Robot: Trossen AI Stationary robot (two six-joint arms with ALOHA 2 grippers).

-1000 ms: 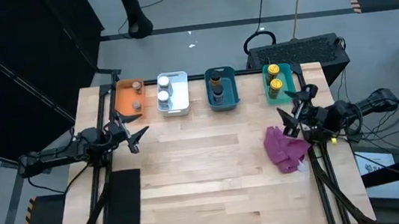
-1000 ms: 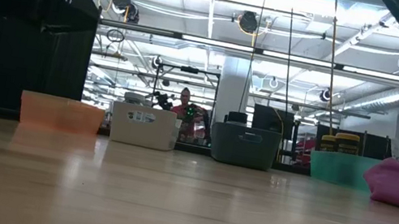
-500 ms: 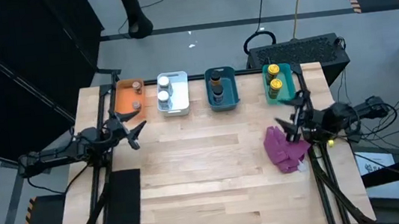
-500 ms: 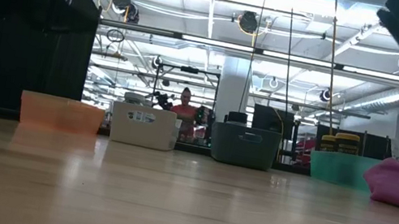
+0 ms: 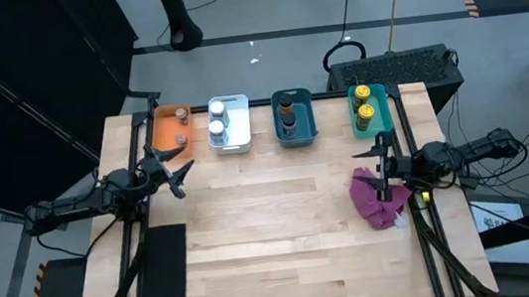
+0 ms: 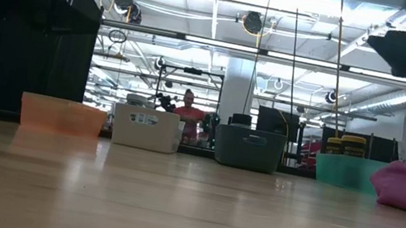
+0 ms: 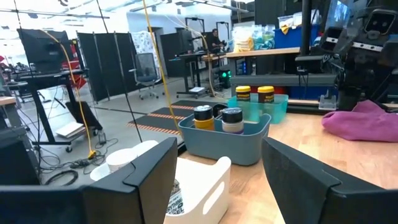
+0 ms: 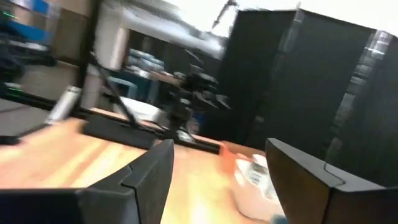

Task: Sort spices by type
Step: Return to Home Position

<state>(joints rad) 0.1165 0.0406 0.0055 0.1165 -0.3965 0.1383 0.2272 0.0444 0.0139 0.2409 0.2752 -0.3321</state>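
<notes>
The spice jars are sorted into four bins along the far edge of the table [image 5: 283,226]. Two brown-lidded jars [image 5: 182,139] are held in the orange bin [image 5: 159,131], two white-lidded jars [image 5: 217,128] in the white bin [image 5: 235,148], two jars [image 5: 288,122] in the blue bin [image 5: 307,116], and two yellow-lidded jars [image 5: 365,111] in the teal bin [image 5: 373,133]. The left gripper [image 5: 181,167] is held open and empty near the orange bin. The right gripper [image 5: 377,168] is moving down, partly open and empty, over the magenta cloth [image 5: 376,208].

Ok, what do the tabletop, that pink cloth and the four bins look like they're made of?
Tabletop: wood, jointed pale planks with visible grain, a satin sheen. Pink cloth: soft fabric, crumpled into folds. Orange bin, white bin, blue bin, teal bin: probably moulded plastic, smooth with rounded corners; the orange one looks translucent.
</notes>
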